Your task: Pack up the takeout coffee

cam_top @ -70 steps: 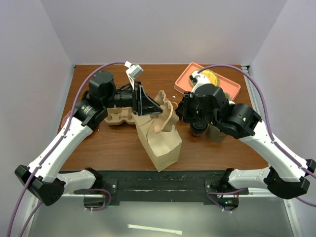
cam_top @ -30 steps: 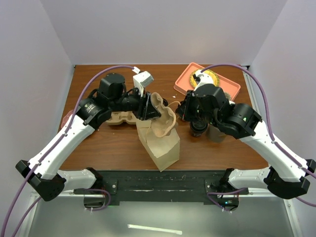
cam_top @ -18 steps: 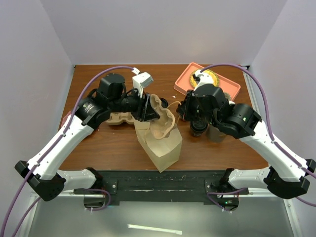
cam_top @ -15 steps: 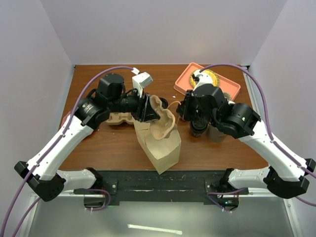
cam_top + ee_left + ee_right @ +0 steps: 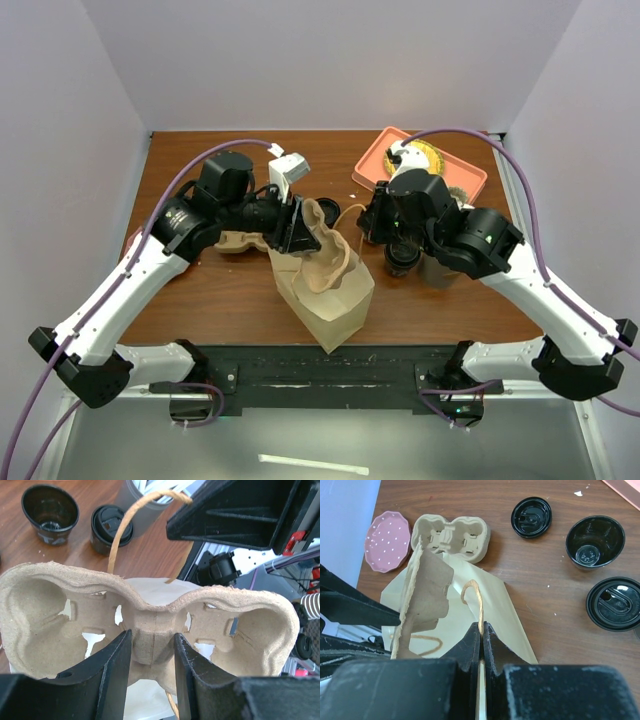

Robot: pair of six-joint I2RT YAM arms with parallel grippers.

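The takeout coffee, a small black cup with a black lid, stands right of the bag (image 5: 401,262); it also shows in the left wrist view (image 5: 111,527) and the right wrist view (image 5: 615,602). A second black cup (image 5: 595,541) stands open, and a loose lid (image 5: 531,516) lies near it. My left gripper (image 5: 298,228) is shut on the middle ridge of a tan pulp cup carrier (image 5: 150,615), holding it tilted over the open paper bag (image 5: 325,295). My right gripper (image 5: 481,625) is shut on the bag's twine handle (image 5: 476,597).
A second pulp carrier (image 5: 238,240) lies on the table behind the bag. A pink dotted plate (image 5: 387,540) sits at the left edge. A grey cup of white utensils (image 5: 438,270) stands by the black cups. A pink tray (image 5: 385,150) holds food at the back right.
My left gripper has turned and moved the carrier forward and lower, over the bag's mouth. The bag has shifted and opened a little. The right gripper has kept its hold on the handle.
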